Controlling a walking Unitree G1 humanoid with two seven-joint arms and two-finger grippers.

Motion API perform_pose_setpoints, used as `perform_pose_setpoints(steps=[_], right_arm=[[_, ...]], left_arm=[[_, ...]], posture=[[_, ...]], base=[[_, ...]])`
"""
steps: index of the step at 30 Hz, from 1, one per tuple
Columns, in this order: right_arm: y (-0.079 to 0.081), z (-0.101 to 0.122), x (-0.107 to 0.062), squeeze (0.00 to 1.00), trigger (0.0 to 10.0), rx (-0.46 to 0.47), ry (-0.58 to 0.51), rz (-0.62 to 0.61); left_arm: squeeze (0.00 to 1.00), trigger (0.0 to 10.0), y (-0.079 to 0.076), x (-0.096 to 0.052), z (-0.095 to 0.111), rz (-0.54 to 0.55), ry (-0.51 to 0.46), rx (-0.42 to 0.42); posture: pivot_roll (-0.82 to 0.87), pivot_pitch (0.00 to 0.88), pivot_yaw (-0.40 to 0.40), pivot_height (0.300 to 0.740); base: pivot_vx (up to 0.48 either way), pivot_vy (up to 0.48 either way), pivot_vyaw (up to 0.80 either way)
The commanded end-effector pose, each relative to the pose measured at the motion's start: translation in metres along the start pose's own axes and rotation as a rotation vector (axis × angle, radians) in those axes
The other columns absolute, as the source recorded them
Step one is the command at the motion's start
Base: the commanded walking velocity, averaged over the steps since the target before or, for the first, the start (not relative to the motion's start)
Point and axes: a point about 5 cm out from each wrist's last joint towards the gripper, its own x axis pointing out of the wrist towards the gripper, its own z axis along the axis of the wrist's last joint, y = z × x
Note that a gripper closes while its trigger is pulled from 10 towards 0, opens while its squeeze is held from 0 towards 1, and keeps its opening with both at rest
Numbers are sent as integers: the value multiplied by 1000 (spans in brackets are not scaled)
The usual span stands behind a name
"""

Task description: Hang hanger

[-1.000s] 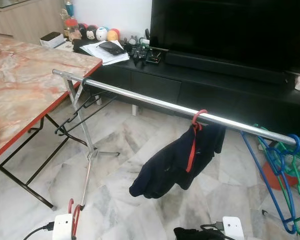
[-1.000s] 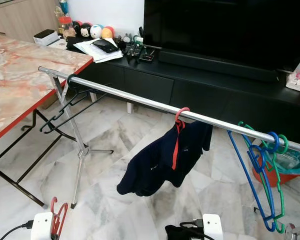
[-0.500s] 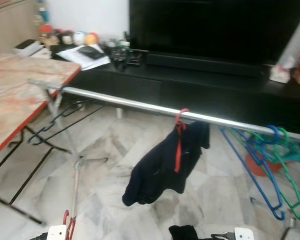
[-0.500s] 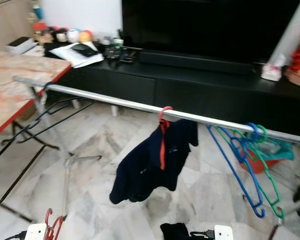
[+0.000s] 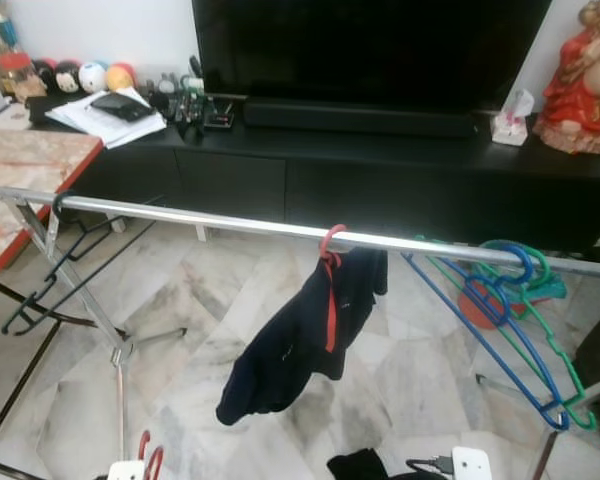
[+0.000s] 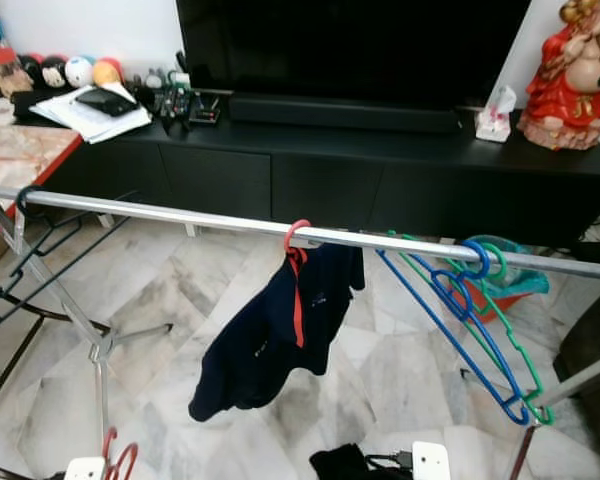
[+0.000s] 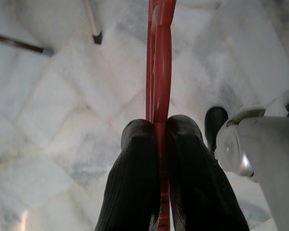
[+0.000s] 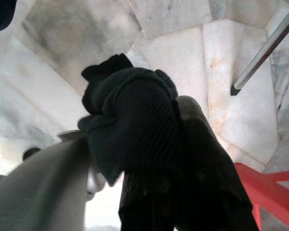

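A silver rail [image 5: 230, 222] runs across in front of me. On it hangs a dark navy garment [image 5: 300, 340] on a red hanger [image 5: 327, 243]. Blue and green empty hangers [image 5: 510, 300] hang at the rail's right end, and black hangers [image 5: 40, 270] at its left end. Low at my left, my left gripper [image 7: 160, 130] is shut on another red hanger [image 7: 160, 62], whose hook [image 5: 148, 458] shows at the bottom edge. My right gripper [image 8: 176, 130] is shut on a bunched dark cloth [image 8: 130, 120], which also shows low at my right as the dark cloth [image 5: 358, 465].
A black TV stand [image 5: 380, 170] with a large TV stands behind the rail, with a red statue [image 5: 580, 80] at its right end. A marble table with a red edge [image 5: 25, 165] is at the left. The rack's legs [image 5: 120, 350] spread over the marble floor.
The whole picture has shifted: my view has turned to the right, bringing the red statue in and pushing the table out left. Both grippers keep their hold.
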Motion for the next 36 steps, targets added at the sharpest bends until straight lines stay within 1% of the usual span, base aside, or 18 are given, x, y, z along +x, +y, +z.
perform_pose_setpoints(steps=[1, 6, 10, 14, 18, 21, 22, 26, 28, 32, 36], right_arm=[[1, 2, 1, 0, 10000, -2, 2, -10], [-6, 0, 0, 0, 10000, 6, 2, -15], [-8, 1, 0, 0, 10000, 8, -7, -18], [-8, 0, 0, 0, 10000, 11, -9, -20], [-9, 0, 0, 0, 10000, 8, -11, -20], [-9, 0, 0, 0, 10000, 7, -12, -20], [-9, 0, 0, 0, 10000, 5, -12, -19], [-9, 0, 0, 0, 10000, 2, -14, -19], [-10, 1, 0, 0, 10000, -2, -22, -18], [-13, 6, 0, 0, 10000, 1, -34, -23], [-13, 7, 0, 0, 10000, -3, -41, -21]], left_arm=[[0, 10000, -5, 0, -1, -9, 9, 7], [0, 10000, -8, 1, 1, -12, 7, 12], [0, 10000, -9, 2, 7, -15, -7, 16], [0, 10000, -4, 2, 14, -12, -28, 22], [0, 10000, 0, 2, 15, -10, -33, 22], [0, 10000, 1, 2, 13, -9, -31, 21], [0, 10000, 0, 1, 6, -12, -24, 15], [0, 10000, -3, 0, -1, -19, -17, 9], [0, 10000, -6, -2, -9, -22, -5, 8], [0, 10000, -7, -2, -13, -23, 4, 10], [0, 10000, -4, -3, -15, -22, 6, 15]], posture=[[-63, 0, -15, 740], [-64, 0, -12, 740], [-65, 0, -10, 740], [-62, 0, -12, 740], [-61, 0, -14, 740], [-60, 0, -16, 740], [-60, 0, -17, 740], [-59, 0, -18, 740], [-58, 0, -18, 740], [-59, 0, -14, 740], [-64, 0, -7, 740]], base=[[0, 0, -788], [0, 0, -758], [0, 0, 0], [0, 0, 0], [0, 0, 0], [0, 0, 0], [0, 0, 0], [0, 0, 0], [0, 0, 0], [0, 0, 0], [0, 0, 0]])
